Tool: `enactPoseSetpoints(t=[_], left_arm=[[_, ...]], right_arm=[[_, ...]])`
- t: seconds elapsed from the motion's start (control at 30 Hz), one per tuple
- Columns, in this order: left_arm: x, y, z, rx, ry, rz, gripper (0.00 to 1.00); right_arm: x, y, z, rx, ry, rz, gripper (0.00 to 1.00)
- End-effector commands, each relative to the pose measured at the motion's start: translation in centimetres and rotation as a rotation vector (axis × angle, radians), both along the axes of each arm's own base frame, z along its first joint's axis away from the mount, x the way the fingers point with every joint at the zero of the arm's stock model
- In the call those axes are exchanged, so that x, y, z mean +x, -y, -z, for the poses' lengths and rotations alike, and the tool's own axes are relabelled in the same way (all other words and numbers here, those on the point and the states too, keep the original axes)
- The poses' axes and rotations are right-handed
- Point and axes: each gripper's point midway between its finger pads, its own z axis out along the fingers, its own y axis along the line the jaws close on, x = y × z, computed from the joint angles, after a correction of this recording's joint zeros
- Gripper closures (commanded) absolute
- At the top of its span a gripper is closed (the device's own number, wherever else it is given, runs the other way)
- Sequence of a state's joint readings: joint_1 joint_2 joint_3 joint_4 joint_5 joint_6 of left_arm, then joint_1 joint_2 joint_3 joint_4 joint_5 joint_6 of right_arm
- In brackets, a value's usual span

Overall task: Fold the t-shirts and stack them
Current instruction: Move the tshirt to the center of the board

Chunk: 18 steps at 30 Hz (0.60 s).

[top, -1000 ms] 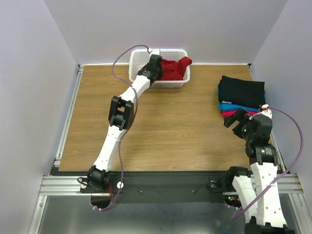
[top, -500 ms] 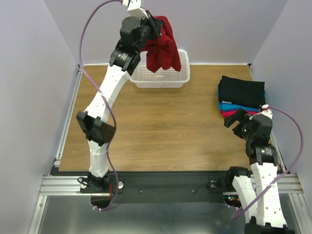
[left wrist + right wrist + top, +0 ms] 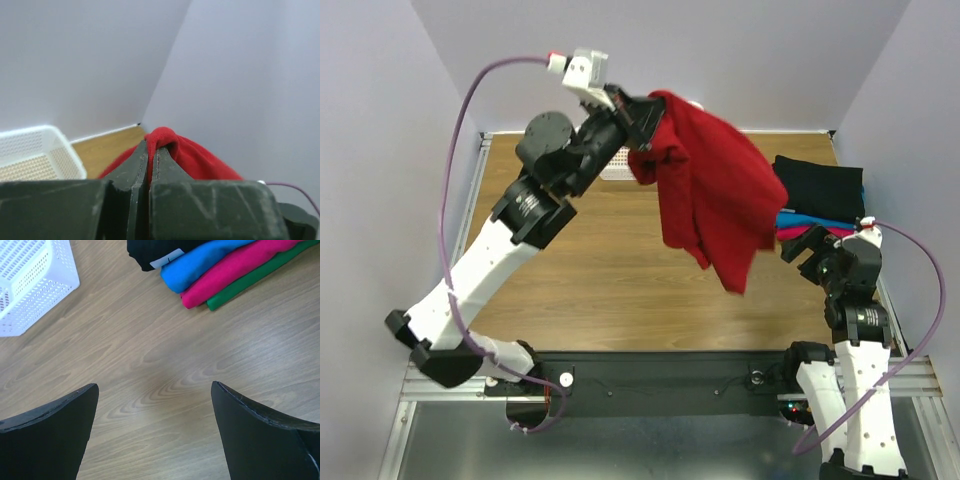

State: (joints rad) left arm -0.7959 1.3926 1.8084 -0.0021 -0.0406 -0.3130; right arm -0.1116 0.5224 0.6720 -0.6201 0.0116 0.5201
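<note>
Pale lilac walls [image 3: 720, 50] close off the wooden table [image 3: 620, 280] at the back and on both sides, and a metal rail [image 3: 460, 240] runs along its left edge. High over the middle of the board, the left gripper [image 3: 642, 118] is clamped tight on a fold of the dark red t-shirt [image 3: 715, 190]; the left wrist view shows the jaws pressed together with red cloth pinched between them. The shirt hangs loose from that grip and spreads rightward, covering part of the folded stack in the overhead view. That stack sits against the right edge: black t-shirt [image 3: 145, 252] on top, then bright blue t-shirt [image 3: 200, 262], magenta t-shirt [image 3: 235, 272] and green t-shirt [image 3: 250, 277]. The right gripper [image 3: 155, 387] hovers just in front of the stack, fingers spread wide and holding nothing, with bare wood showing between them. A white basket [image 3: 30, 280] stands at the far edge, and a broad strip of wood separates it from the stack
</note>
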Motion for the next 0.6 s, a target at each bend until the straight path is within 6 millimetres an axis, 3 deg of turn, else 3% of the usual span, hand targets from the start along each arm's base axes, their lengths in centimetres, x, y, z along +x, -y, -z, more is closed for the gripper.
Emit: enactPoseSetpoints(t=[0.0, 0.07, 0.1, 0.13, 0.2, 0.27, 0.3, 0.37, 0.43, 0.47, 0.5, 0.57], left_arm=[[2.2, -3.3, 5.8, -0.023, -0.134, -0.200, 0.86], [5.2, -6.2, 14.5, 0.098, -0.323, -0.450, 0.28], [5.9, -7.4, 17.1, 0.102, -0.409, -0.523, 0.08], [6.8, -9.2, 21.6, 0.197, -0.519, -0.602, 0.02], [6.3, -9.3, 26.3, 0.266, -0.624, -0.578, 0.02], [5.2, -10.2, 28.6, 0.270, -0.673, -0.590, 0.01], [4.1, -10.7, 31.6, 0.280, -0.725, -0.593, 0.02], [2.8, -11.5, 33.0, 0.239, -0.747, -0.586, 0.02], [0.3, -13.5, 34.9, 0.190, -0.774, -0.599, 0.02], [-0.8, -14.2, 34.1, 0.107, -0.767, -0.587, 0.02], [-2.1, -14.6, 36.8, 0.128, -0.811, -0.573, 0.02], [-4.0, -15.1, 37.6, 0.065, -0.845, -0.535, 0.01]], right_arm=[[0.5, 0.1, -1.4, -0.016, 0.064, -0.007, 0.00], [0.4, 0.1, -1.4, -0.018, 0.064, -0.009, 0.00], [0.5, 0.1, -1.6, -0.020, 0.068, -0.010, 0.00], [0.4, 0.1, -1.4, -0.022, 0.062, -0.011, 0.00], [0.4, -0.6, -1.4, -0.016, 0.061, -0.053, 0.00], [0.5, -0.9, -1.3, -0.015, 0.055, -0.078, 0.00], [0.6, -1.1, -1.2, -0.012, 0.050, -0.087, 0.00], [0.6, -1.8, -0.9, 0.000, 0.040, -0.133, 0.00], [0.9, -2.8, 0.0, 0.028, -0.003, -0.190, 0.00], [0.7, -4.0, 0.3, 0.055, -0.016, -0.257, 0.00], [0.8, -4.4, 1.0, 0.073, -0.046, -0.281, 0.00], [0.7, -5.0, 1.8, 0.094, -0.067, -0.313, 0.00]])
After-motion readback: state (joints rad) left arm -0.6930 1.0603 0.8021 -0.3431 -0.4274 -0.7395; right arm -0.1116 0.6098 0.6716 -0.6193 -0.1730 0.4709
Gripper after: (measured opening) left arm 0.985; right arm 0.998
